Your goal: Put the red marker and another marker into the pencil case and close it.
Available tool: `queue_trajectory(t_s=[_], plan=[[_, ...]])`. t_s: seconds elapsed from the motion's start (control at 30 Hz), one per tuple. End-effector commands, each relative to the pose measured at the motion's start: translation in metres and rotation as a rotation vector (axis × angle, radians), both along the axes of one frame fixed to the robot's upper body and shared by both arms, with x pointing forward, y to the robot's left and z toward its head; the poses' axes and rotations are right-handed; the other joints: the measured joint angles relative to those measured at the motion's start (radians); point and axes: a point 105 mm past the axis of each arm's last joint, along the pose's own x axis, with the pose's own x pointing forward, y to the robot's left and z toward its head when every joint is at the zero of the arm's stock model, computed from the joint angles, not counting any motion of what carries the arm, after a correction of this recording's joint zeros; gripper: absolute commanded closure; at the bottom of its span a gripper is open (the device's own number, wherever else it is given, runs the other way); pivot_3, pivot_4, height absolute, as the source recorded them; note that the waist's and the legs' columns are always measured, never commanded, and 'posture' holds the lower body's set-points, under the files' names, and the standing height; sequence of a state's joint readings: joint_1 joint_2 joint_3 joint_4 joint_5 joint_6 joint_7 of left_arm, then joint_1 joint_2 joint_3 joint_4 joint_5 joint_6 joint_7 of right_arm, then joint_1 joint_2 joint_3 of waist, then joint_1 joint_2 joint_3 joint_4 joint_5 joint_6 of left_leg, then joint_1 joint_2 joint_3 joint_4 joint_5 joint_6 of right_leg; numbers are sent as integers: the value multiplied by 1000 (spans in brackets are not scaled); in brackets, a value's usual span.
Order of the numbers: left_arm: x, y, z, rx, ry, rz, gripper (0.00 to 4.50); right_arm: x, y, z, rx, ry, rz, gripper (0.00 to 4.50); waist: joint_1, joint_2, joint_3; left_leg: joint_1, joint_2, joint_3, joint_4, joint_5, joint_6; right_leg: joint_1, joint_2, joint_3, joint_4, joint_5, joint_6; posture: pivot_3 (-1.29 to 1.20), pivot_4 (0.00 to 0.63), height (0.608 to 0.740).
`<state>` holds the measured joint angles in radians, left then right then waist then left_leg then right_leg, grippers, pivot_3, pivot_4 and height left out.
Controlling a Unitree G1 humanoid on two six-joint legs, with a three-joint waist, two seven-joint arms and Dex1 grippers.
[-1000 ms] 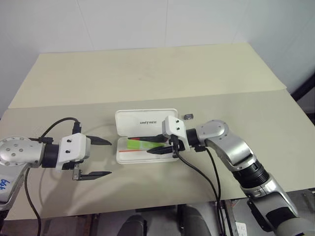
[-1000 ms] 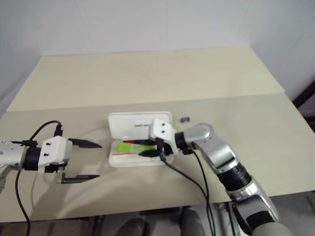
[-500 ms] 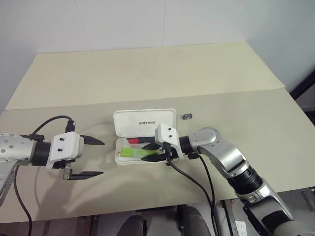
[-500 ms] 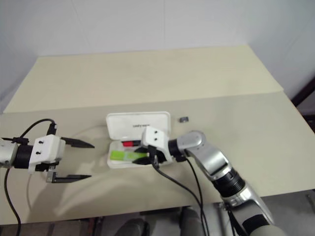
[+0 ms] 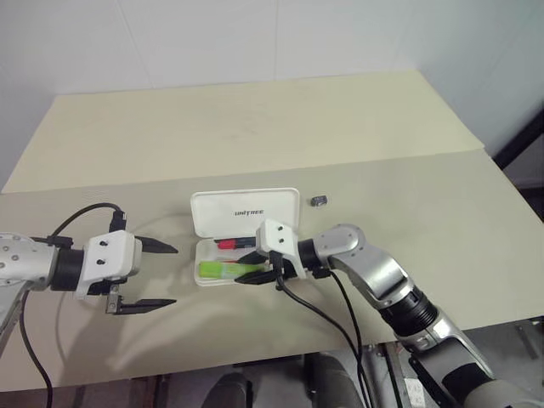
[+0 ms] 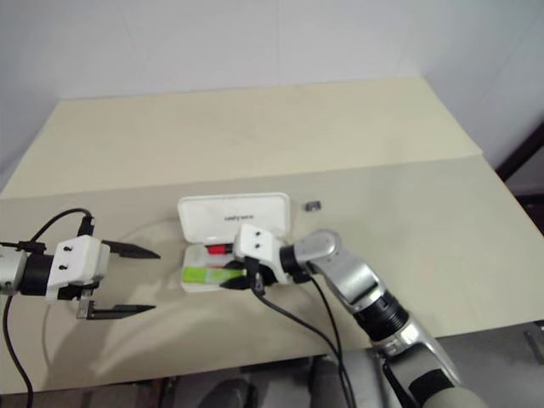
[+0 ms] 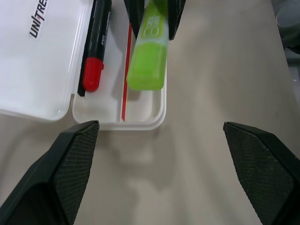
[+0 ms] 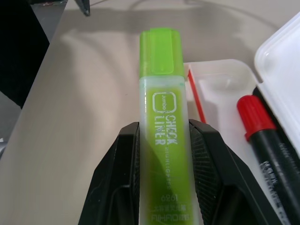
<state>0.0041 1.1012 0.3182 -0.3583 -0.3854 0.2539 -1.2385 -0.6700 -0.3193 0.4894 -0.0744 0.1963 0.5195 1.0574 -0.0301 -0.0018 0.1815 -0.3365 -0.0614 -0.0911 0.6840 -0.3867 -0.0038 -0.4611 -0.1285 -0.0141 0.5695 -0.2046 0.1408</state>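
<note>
Highlighter (image 5: 223, 270), lime green, is clamped between the right gripper's (image 5: 252, 267) fingers over the tray of the open pencil case (image 5: 246, 209). Red marker (image 5: 235, 243) lies in the tray along the hinge side, beside the raised lid. Left gripper (image 5: 158, 275) hangs over the table (image 5: 255, 127), fingers spread wide and empty, near the case's end.

Red marker (image 7: 96, 44) top end cut off by frame edge; small dark block (image 5: 319, 201) too tiny to ID.
</note>
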Motion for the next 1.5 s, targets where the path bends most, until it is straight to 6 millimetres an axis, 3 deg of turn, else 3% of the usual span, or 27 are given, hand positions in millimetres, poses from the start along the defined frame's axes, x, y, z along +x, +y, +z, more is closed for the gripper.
queue_trajectory(t_s=[0.03, 0.4, 0.67, 0.73, 1.0, 1.3, 1.5], plan=[[-2, -2, 9, 7, -46, 1, 0, -3, 8, 8, 19, -61, 49, 3400, 0, 0, 0, 0, 0, 0, 0, 0, 0, 0, 0, 0, 0, 0, 0, 0, 150, 740], [-3, -3, 9, -2, -50, 14, 0, -4, 13, 5, -4, -84, 105, 3400, 0, 0, 0, 0, 0, 1, 0, 0, 0, 0, 0, 0, 0, 0, 0, 0, 150, 740], [-3, -5, 8, -8, -50, 16, 0, -3, 13, 2, -17, -100, 125, 470, 0, 0, 0, 0, 0, 1, 0, 0, 0, -1, 0, 0, 1, 0, 0, 0, 150, 740], [-3, -5, 8, -10, -50, 15, 0, -3, 14, 3, -9, -109, 121, 51, 0, 0, 0, 0, 0, 1, 0, 0, 0, -1, 0, 0, 1, 0, -1, 0, 150, 740], [1, -7, 7, -16, -52, 7, 0, 6, 8, 14, 28, -142, 86, 51, 0, 0, 0, 0, 0, 1, 0, 0, 0, -1, 0, 0, 1, 0, -1, 0, 150, 740], [8, -12, 5, -29, -58, -14, 0, 7, -27, 24, -1, -112, 62, 51, 2, -1, -1, 0, 0, 1, 0, 0, 0, -1, 0, -1, 1, 0, -1, 0, 150, 740], [11, -11, 5, -27, -59, -27, 0, 5, -26, 19, -11, -90, 48, 51, 0, -1, -1, 1, 2, 3, 0, 0, -1, -1, 1, -1, 1, 0, -1, 0, 150, 740]])
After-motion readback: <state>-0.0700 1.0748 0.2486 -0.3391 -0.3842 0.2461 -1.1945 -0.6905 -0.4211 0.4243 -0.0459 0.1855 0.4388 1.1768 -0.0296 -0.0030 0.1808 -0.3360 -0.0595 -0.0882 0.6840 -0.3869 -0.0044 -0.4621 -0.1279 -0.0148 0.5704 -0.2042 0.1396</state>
